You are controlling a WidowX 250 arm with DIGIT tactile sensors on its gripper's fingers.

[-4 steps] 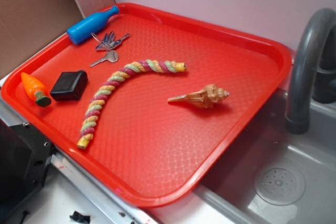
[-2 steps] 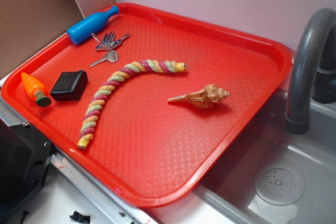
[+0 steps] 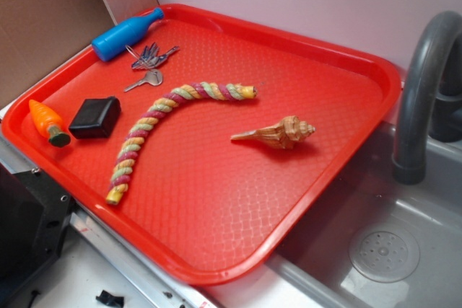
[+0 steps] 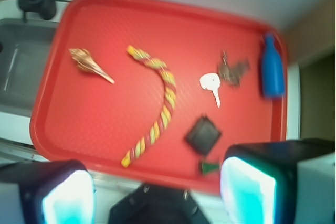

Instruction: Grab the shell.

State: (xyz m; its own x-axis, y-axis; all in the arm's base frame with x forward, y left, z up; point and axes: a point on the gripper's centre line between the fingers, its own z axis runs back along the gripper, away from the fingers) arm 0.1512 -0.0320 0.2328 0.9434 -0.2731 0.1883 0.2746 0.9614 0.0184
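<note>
The gripper [image 4: 157,192] hangs high above the tray [image 3: 346,55] with its jaws spread wide and holding nothing. In the wrist view the shell [image 4: 88,64] lies at about ten o'clock on the tray, apart from the rope [image 4: 157,98]. That view looks blurred, so a descent could land off-centre and pinch the thin tapered tip, skidding the shell aside.

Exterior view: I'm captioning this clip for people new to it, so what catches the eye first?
The big red tray fills the frame, beside a grey sink at the right. A curved multicolour rope lies across its middle, with the tan shell alone just to its right. A blue bottle, keys, a black box and an orange toy carrot line the left side.
</note>
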